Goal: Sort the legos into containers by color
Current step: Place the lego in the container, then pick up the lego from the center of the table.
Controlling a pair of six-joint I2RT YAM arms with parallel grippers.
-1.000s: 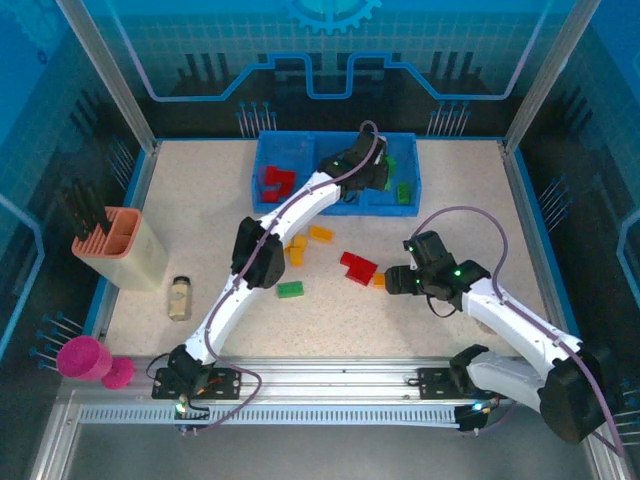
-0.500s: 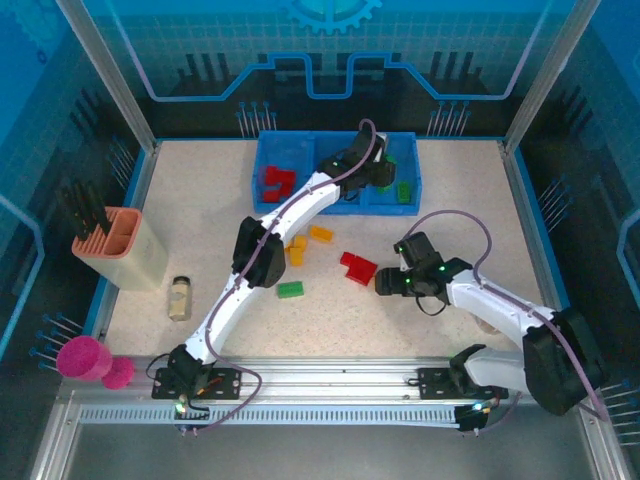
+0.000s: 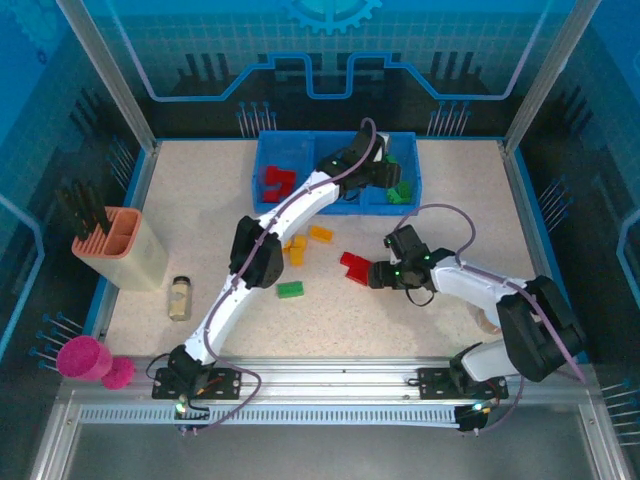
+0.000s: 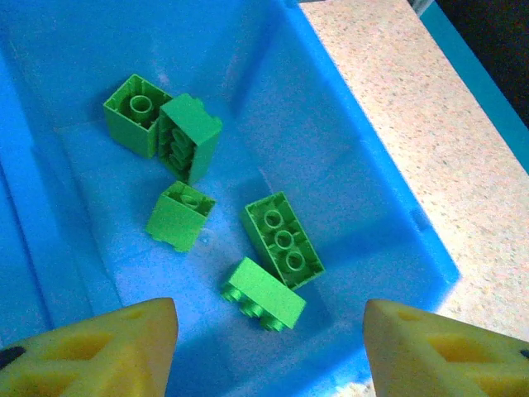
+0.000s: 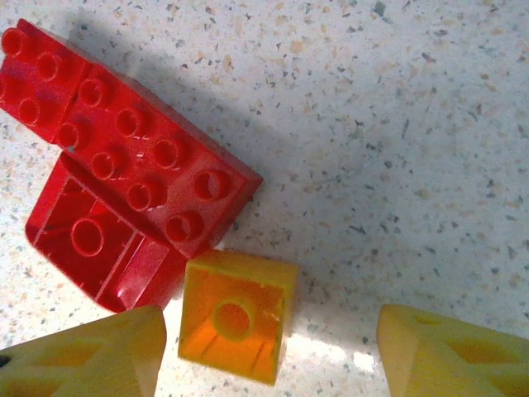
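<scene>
Yellow brick (image 5: 238, 327) lies between the fingers of my right claw (image 5: 269, 364), hollow side up.

My right claw is apart and clamps nothing. In its wrist view the brick is low in the frame, closer to the lower-left finger than to the lower-right one, and I cannot tell if that finger touches it. The brick is nearly square, so I judge no long axis matters. What matters is the red bricks (image 5: 124, 165), touching or just beside its upper left corner, so closing could drag them too. In the top view this claw is right of centre, much nearer the brick than my left claw (image 3: 388, 183). That one hangs apart and empty over the right compartment of the tray (image 3: 300, 135), with five green bricks (image 4: 281, 240) under it.
</scene>
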